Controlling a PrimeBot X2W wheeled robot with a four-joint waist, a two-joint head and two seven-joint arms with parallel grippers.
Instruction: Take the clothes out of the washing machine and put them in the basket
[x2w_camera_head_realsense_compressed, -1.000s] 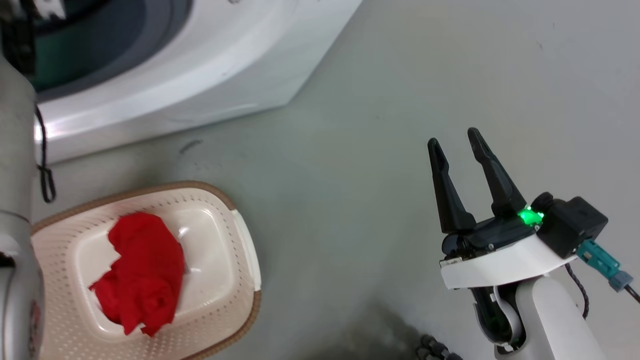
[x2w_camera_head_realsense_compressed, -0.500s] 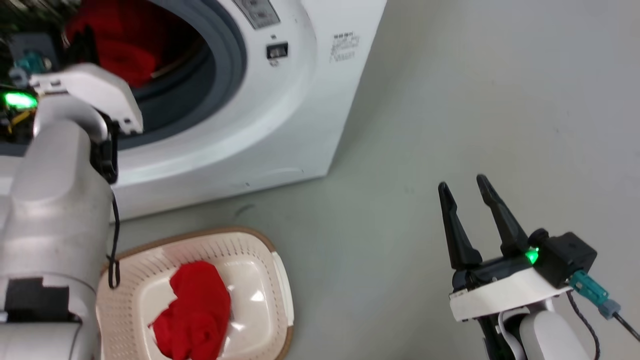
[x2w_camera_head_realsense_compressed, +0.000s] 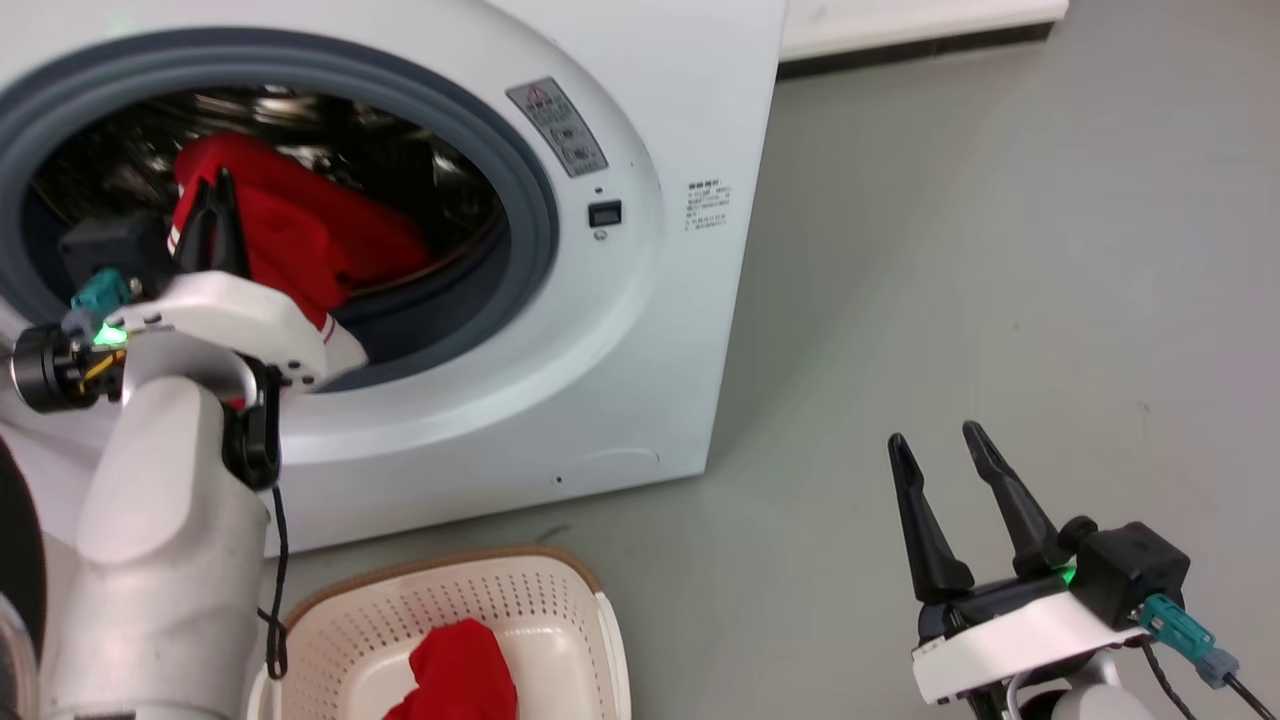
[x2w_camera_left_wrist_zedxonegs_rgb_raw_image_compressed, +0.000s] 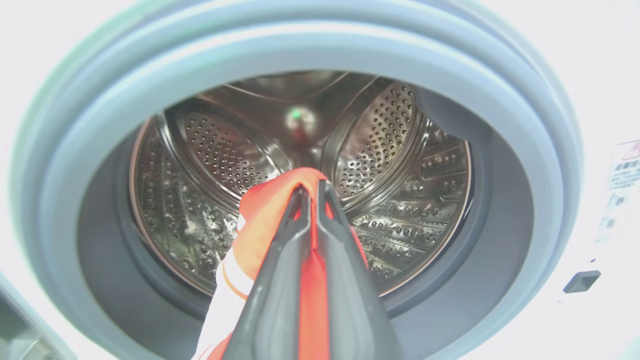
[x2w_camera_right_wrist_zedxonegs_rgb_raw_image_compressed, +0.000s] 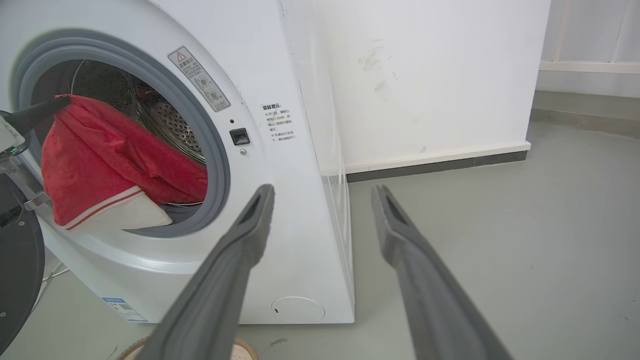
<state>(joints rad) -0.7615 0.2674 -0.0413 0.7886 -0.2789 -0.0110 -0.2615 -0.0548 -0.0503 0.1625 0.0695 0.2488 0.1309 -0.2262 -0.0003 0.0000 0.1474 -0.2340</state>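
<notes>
My left fingers (x2w_camera_left_wrist_zedxonegs_rgb_raw_image_compressed: 285, 260) pinch narrow on a red garment (x2w_camera_right_wrist_zedxonegs_rgb_raw_image_compressed: 100, 165) with a white patch and thin stripes at its edge. It hangs in the mouth of the washing machine (x2w_camera_head_realsense_compressed: 640, 300). The basket (x2w_camera_head_realsense_compressed: 560, 610) holds another red piece (x2w_camera_head_realsense_compressed: 460, 675). My right fingers (x2w_camera_right_wrist_zedxonegs_rgb_raw_image_compressed: 400, 240) stand wide apart.

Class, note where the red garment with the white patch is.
In the head view the red garment hangs upper left in the washing machine's open mouth, pinched by the left gripper, its white patch against the grey door ring.
</notes>
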